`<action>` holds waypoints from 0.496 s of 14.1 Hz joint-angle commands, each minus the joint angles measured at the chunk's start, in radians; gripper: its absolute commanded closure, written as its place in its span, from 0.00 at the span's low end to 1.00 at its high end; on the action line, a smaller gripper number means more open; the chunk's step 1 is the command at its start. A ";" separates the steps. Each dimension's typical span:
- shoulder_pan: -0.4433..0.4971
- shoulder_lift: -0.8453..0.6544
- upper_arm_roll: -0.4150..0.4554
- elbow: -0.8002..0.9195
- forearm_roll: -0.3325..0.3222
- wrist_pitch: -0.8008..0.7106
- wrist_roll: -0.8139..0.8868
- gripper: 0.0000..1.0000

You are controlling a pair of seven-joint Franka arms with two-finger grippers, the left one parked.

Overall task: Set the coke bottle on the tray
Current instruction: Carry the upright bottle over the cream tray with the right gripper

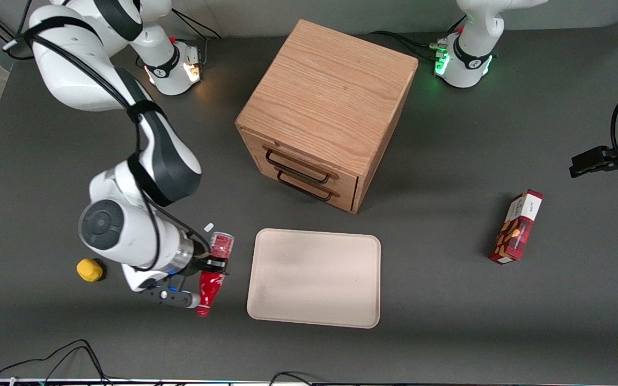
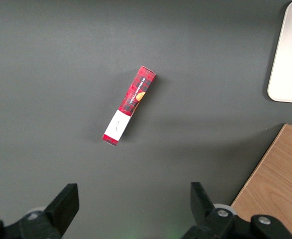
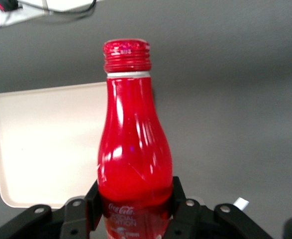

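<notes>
A: Working from the working arm's end of the tabletop, the gripper (image 1: 213, 266) is clamped on the coke bottle (image 1: 213, 273), both fingers pressed against its lower body, the bottle lying tilted with its cap toward the table's front edge, just beside the tray (image 1: 314, 277) but not over it.

B: And the risk?

A: The hold sits low on a smooth, curved body; a quick swing could let the bottle slip or pivot, and a tilted release could send it rolling off the low rim.

B: Containers?

A: 1 tray, nothing in it. The wooden cabinet (image 1: 326, 110) shows 2 closed drawers. A yellow object (image 1: 89, 269) and a red snack box (image 1: 517, 227) lie outside.
</notes>
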 commanded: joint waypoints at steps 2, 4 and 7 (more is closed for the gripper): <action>0.065 0.108 -0.007 0.057 -0.051 0.073 -0.019 1.00; 0.079 0.151 -0.013 0.056 -0.063 0.115 -0.017 1.00; 0.095 0.214 -0.033 0.050 -0.068 0.197 -0.008 1.00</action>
